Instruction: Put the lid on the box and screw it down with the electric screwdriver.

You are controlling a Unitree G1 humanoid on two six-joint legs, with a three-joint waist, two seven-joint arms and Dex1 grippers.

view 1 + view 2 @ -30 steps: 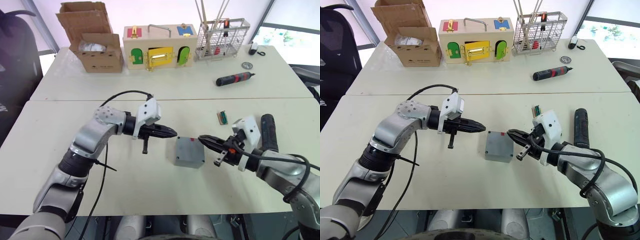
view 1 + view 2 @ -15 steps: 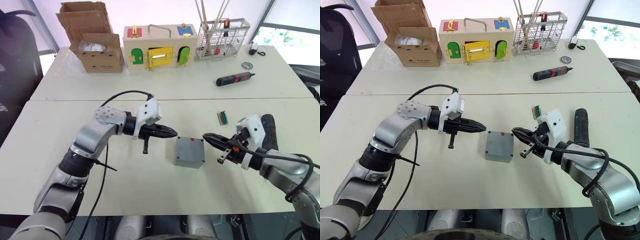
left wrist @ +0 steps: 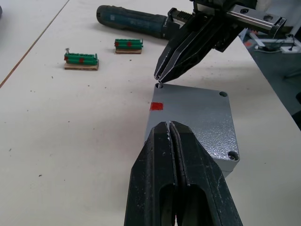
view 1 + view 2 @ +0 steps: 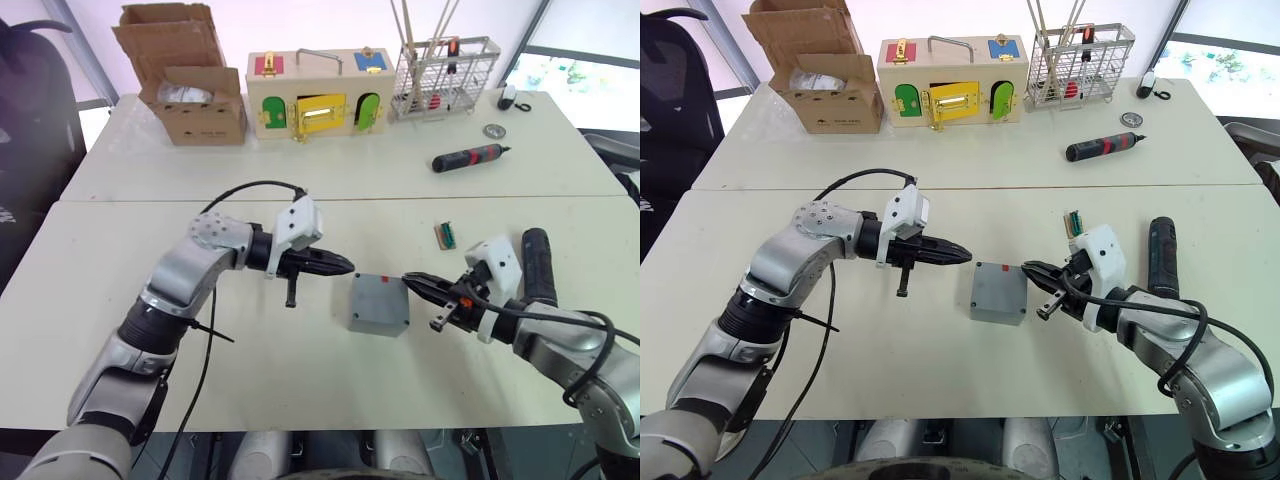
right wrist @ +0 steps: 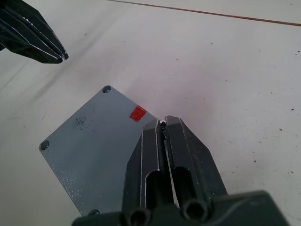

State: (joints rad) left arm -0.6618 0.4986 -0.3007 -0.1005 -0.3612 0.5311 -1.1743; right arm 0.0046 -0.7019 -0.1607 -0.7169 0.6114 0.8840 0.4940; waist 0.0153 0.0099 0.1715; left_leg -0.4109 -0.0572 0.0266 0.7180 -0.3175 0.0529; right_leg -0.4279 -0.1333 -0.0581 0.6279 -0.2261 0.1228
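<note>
**Screw held over the lid's corner hole**

The right gripper (image 3: 160, 81) has its fingers pinched together on a tiny screw (image 5: 162, 123), its tip poised right at the far-right corner hole of the lid (image 4: 379, 296). The lid already sits on the box (image 4: 998, 311), red mark (image 3: 156, 106) on top near that corner. To do this well, I would keep the screw upright over the hole, lower it straight, and let go only once it stands by itself; a tilt would let it roll off.

The left gripper (image 4: 346, 265) hovers clenched and empty just left of the box.

The electric screwdriver (image 4: 535, 264) lies on the table (image 4: 300, 370) to the right, near the right arm, with a small green screw holder (image 4: 445, 235) beside it.

Farther off sit a black-and-red screwdriver (image 4: 470, 157), a wire rack (image 4: 444, 64), a wooden box with coloured doors (image 4: 316, 96) and a cardboard box (image 4: 185, 85).
</note>
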